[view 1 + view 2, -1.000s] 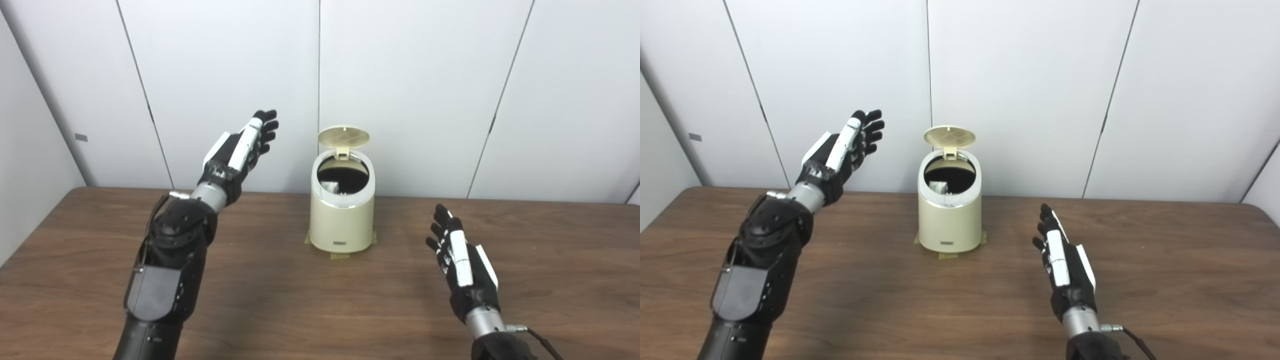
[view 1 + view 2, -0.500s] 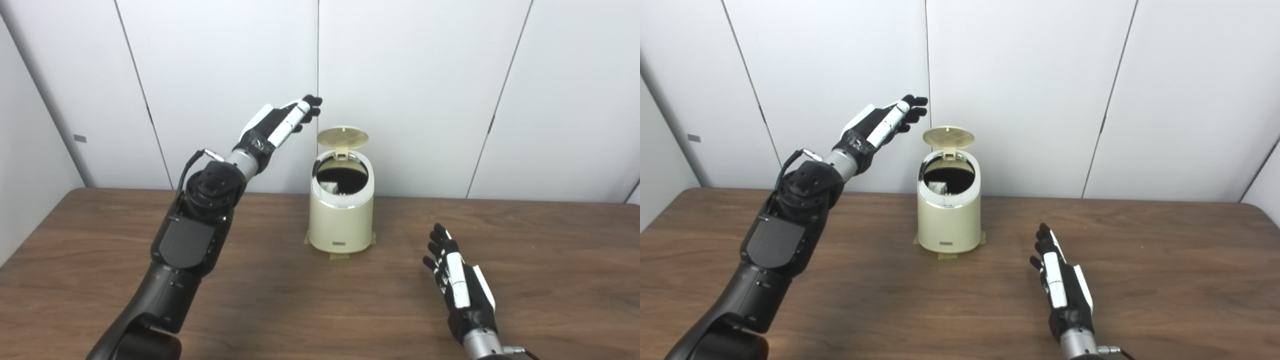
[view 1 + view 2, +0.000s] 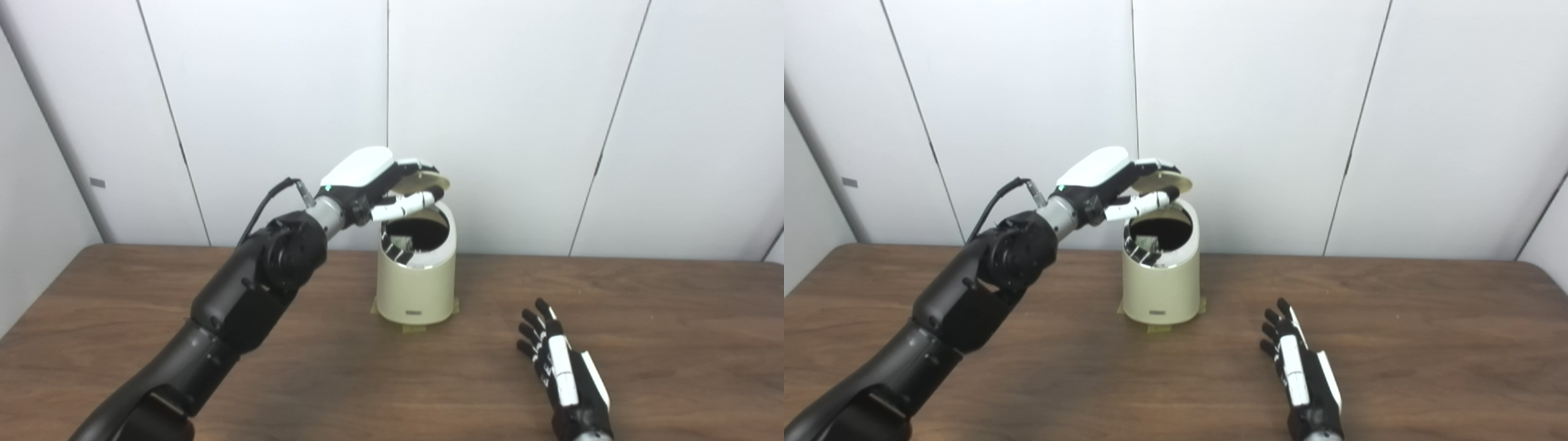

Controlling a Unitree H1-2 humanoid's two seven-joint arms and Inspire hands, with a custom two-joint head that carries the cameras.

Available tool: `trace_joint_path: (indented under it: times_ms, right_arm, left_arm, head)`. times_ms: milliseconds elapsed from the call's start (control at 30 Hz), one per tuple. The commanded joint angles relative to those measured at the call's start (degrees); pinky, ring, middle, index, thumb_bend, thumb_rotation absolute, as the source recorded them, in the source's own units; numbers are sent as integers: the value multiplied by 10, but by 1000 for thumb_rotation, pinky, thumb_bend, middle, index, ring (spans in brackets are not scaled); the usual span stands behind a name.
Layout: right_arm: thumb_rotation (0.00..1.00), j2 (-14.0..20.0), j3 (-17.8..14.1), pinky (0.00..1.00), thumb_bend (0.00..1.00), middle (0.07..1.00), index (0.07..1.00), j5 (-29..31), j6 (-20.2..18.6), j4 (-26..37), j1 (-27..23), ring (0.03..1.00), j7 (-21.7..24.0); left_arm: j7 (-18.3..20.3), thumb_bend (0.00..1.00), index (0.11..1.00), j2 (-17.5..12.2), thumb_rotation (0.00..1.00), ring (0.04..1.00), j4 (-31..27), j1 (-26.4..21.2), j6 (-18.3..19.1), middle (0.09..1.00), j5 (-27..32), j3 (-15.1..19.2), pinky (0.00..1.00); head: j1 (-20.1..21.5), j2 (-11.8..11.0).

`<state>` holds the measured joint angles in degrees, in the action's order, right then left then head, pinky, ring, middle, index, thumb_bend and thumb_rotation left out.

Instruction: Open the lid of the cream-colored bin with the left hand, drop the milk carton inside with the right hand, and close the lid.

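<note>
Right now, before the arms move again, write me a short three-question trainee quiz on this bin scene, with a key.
1. True or false: the lid of the cream-colored bin is fully shut.
2. Which hand is at the lid? A) left hand B) right hand C) both
3. Fill in: the right hand lies open, low over the ____, holding nothing.

Key
1. False: the lid is tipped part way down, with the dark opening visible beneath it.
2. A: the left hand's fingers lie over the lid.
3. Table. Something pale shows inside the bin, but it is too small to identify.
</note>
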<state>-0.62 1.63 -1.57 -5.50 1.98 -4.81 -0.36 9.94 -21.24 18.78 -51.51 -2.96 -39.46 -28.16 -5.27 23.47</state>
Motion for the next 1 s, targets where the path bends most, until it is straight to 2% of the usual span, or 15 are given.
trace_joint_path:
  times_ms: [0, 100, 233, 467, 633, 767, 967]
  right_arm:
    - [1000, -7, 13, 828, 592, 918, 974, -4, 16, 10, -7, 914, 7]
    - [1000, -8, 12, 831, 579, 926, 985, -6, 17, 7, -9, 921, 1]
    - [1000, -7, 8, 859, 571, 931, 993, 0, 20, 4, -9, 928, 1]
    - [1000, -5, 5, 848, 558, 928, 994, 2, 14, -1, -13, 927, -1]
    - [1000, -5, 8, 831, 572, 922, 990, -10, 9, 0, -15, 921, -6]
    - [1000, -8, 6, 826, 573, 920, 991, -9, 11, 0, -16, 917, -8]
    - [1000, -7, 6, 835, 580, 920, 991, -2, 9, 3, -16, 926, -3]
  left_arm:
    - [-26, 523, 822, -8, 1000, 838, -2, -42, -22, 821, -39, 0, 810]
    - [-24, 518, 820, -11, 1000, 860, -4, -40, -34, 825, -71, -5, 847]
    - [-29, 510, 799, -15, 1000, 865, -8, -35, -52, 807, -102, -2, 844]
    - [-5, 510, 784, -32, 1000, 855, -52, -19, -54, 791, -146, 2, 826]
    - [14, 496, 780, -45, 1000, 850, -86, -1, -58, 789, -170, -1, 873]
    - [12, 503, 771, -47, 1000, 838, -104, 22, -59, 773, -186, 4, 889]
    - [3, 516, 759, -42, 1000, 817, -107, 48, -65, 749, -202, 8, 860]
  head:
    - [1, 1]
    - [5, 0]
    - [7, 5]
    - [11, 16]
    - [16, 19]
    - [18, 21]
    - [19, 27]
